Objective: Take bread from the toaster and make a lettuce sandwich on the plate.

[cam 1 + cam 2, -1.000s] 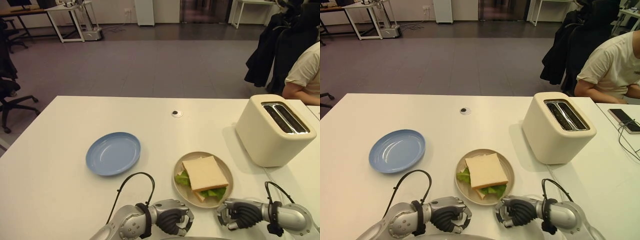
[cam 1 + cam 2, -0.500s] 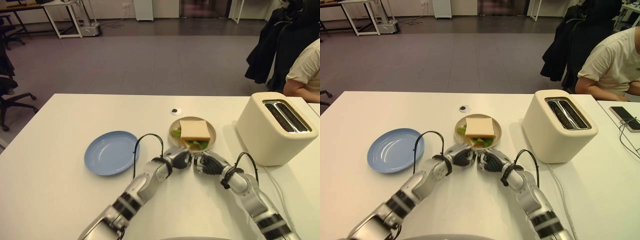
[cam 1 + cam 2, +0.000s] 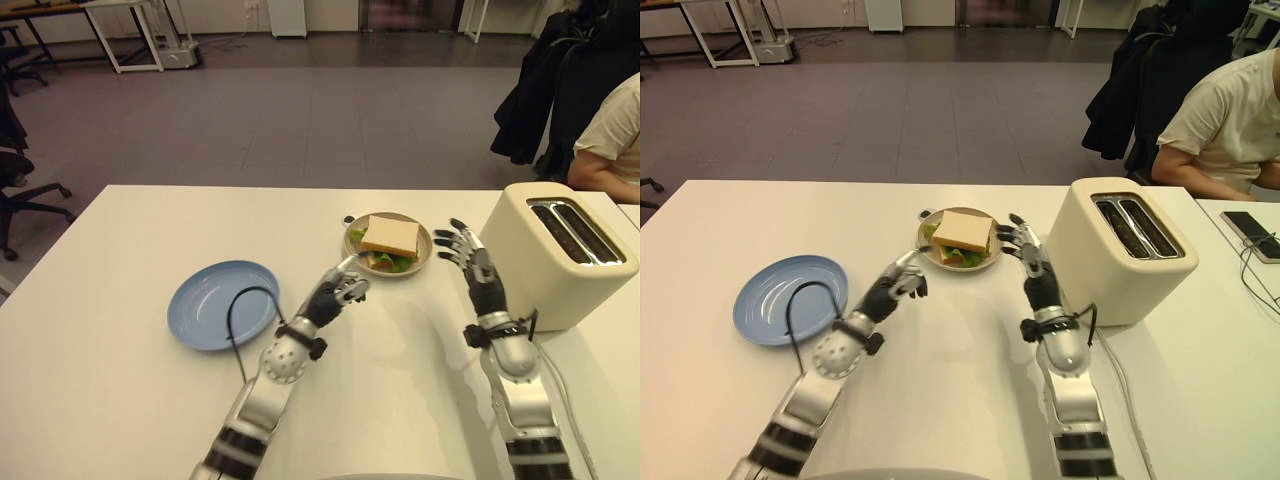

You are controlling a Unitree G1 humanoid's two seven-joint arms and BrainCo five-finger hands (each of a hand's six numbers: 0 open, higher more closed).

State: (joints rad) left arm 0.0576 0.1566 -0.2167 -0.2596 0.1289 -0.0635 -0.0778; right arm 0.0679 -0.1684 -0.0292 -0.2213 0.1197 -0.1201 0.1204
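A beige plate [image 3: 422,238] stands at the table's far middle, carrying a sandwich: a white bread slice [image 3: 391,236] on top, green lettuce [image 3: 401,264] showing under its near edge. The cream toaster [image 3: 552,262] stands to its right, both slots dark. My left hand [image 3: 340,290] hovers just short of the plate's near-left rim, its fingers loosely stretched toward it and holding nothing. Between plate and toaster my right hand [image 3: 468,255] is raised, open with its fingers spread, close to the plate's right rim without touching it.
An empty blue plate [image 3: 222,305] lies to the left of my left arm. A small round grommet [image 3: 348,219] sits just behind the beige plate. A phone [image 3: 1250,238] and cables lie on the adjoining table at right.
The beige plate with the sandwich has slid away from the table's near edge to its far middle. Both hands, fists against its rim before, have come off it and opened.
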